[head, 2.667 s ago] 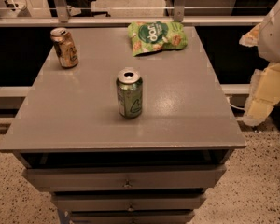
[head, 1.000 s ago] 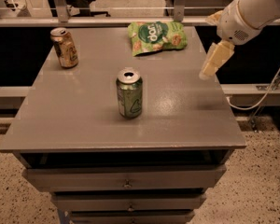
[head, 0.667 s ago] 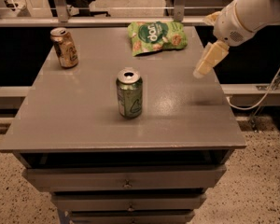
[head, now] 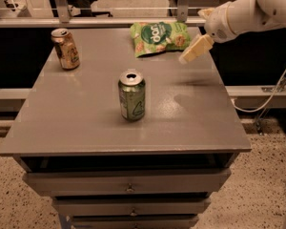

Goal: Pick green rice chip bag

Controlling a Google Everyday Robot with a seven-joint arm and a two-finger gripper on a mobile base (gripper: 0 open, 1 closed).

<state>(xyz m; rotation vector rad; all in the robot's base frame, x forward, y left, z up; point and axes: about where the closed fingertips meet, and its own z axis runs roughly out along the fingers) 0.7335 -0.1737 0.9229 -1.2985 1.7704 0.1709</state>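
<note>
The green rice chip bag (head: 159,38) lies flat at the far edge of the grey table (head: 86,123), right of its middle. It is light green with a darker round logo and pictured tan chips. My gripper (head: 189,54) hangs in the air just right of the bag's right edge, its cream fingers pointing down and to the left, a little above the tabletop. It holds nothing. The white arm reaches in from the upper right.
A green soda can (head: 131,95) stands upright near the table's middle. A brown can (head: 65,48) stands at the far left. Drawers (head: 128,182) sit below the tabletop. A cable (head: 271,97) hangs at the right, and a rail runs behind the table.
The arm has swung in from the right side and moved left and farther back, bringing the gripper close to the bag's right edge. The bag and both cans have not moved.
</note>
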